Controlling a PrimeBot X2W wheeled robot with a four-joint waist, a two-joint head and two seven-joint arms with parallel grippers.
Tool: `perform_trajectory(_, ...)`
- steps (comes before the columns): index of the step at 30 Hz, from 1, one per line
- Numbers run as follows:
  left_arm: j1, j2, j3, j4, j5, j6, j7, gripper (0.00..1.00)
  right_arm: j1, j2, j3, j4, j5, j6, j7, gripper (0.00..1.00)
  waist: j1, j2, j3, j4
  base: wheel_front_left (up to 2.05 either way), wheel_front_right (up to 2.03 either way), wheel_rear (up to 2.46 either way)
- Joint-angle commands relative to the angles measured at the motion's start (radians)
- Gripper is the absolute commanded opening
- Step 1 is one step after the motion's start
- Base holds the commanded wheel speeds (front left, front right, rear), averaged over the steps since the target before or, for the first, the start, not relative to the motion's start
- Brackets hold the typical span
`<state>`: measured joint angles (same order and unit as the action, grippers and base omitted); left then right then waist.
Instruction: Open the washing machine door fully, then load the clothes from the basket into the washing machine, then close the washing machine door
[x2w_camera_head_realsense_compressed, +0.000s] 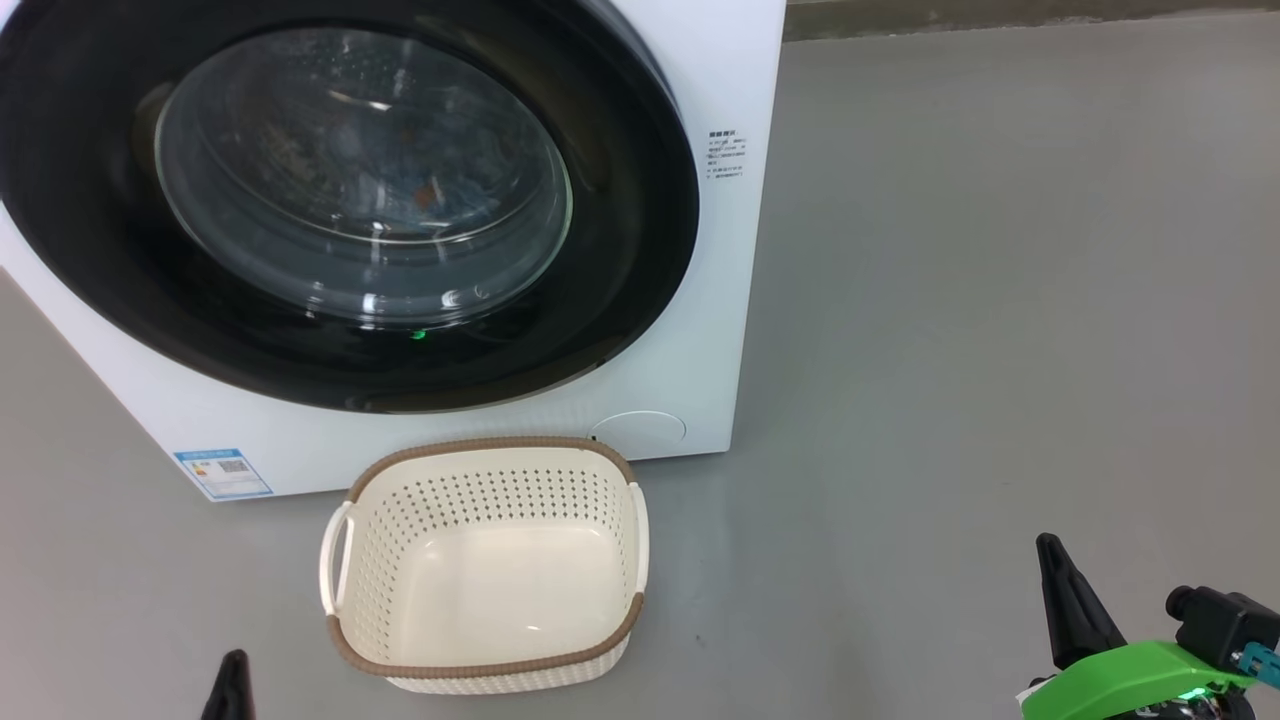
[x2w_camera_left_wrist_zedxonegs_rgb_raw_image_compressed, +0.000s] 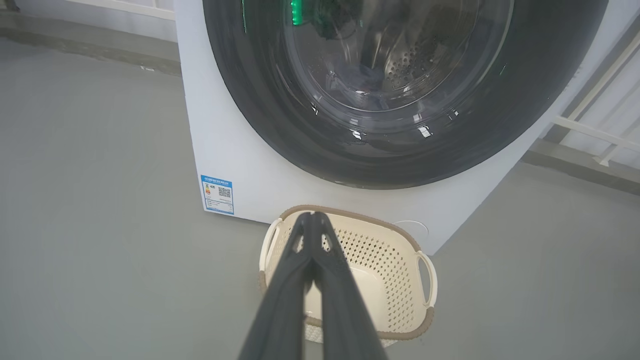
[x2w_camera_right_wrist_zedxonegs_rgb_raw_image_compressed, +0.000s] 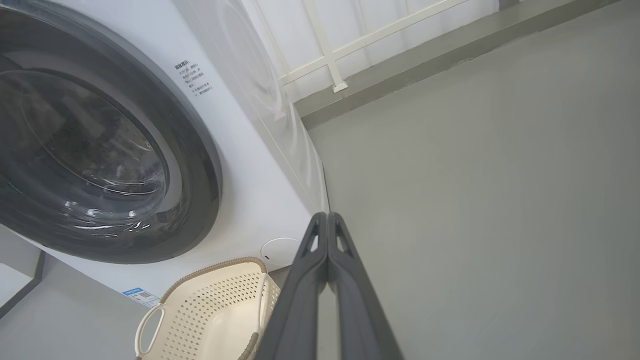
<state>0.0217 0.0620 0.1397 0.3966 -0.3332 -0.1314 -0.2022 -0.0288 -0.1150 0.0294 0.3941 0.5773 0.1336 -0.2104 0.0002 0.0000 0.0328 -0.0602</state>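
At the foot of the washing machine (x2w_camera_head_realsense_compressed: 710, 90), on the grey floor (x2w_camera_head_realsense_compressed: 950, 300): the basket (x2w_camera_head_realsense_compressed: 490, 445), set just beside the front panel, likely to keep the carry into the drum short; empty, bare bottom showing. Above it, the washing machine door (x2w_camera_head_realsense_compressed: 620, 230), lying flush in the white front, so latched or at least pushed to. Behind its glass, blurred by reflections, a patch of blue with an orange-brown fleck, probably the clothes (x2w_camera_head_realsense_compressed: 432, 192), resting low in the drum. Judged from that, loading done and closing done or nearly so.

In the left wrist view, the left gripper (x2w_camera_left_wrist_zedxonegs_rgb_raw_image_compressed: 311, 216), clenched tip to tip on nothing, aimed over the basket's rim toward the door. Off to the other side, well clear of machine and basket, the right gripper (x2w_camera_right_wrist_zedxonegs_rgb_raw_image_compressed: 327, 216), likewise pinched together and empty, pointing past the machine's corner. Both held apart from the door, presumably to leave it free; latch itself not readable from here.
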Motion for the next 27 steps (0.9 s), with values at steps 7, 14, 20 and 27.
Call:
perform_trajectory(7,-0.035,0.010,0.003,-0.039,-0.103,0.000,0.022,0.00,-0.032,-0.005,-0.015,-0.037,0.096,-0.001,0.026,0.00,-0.0002,0.0000,-0.002,0.004,0.00,0.00,0.00)
perform_trajectory(14,-0.041,0.009,0.001,-0.046,-0.185,0.000,0.042,0.00,-0.036,0.000,-0.024,-0.044,0.161,-0.001,0.046,0.00,-0.0002,0.0000,-0.004,0.008,0.00,0.00,0.00)
perform_trajectory(20,-0.047,0.007,0.000,-0.053,-0.255,0.000,0.060,0.00,-0.038,0.004,-0.031,-0.051,0.217,-0.001,0.064,0.00,-0.0002,0.0000,-0.006,0.012,0.00,0.00,0.00)
perform_trajectory(27,-0.053,0.006,-0.002,-0.060,-0.325,0.000,0.077,0.00,-0.041,0.008,-0.039,-0.058,0.273,-0.001,0.081,0.00,-0.0002,0.0000,-0.007,0.015,0.00,0.00,0.00)
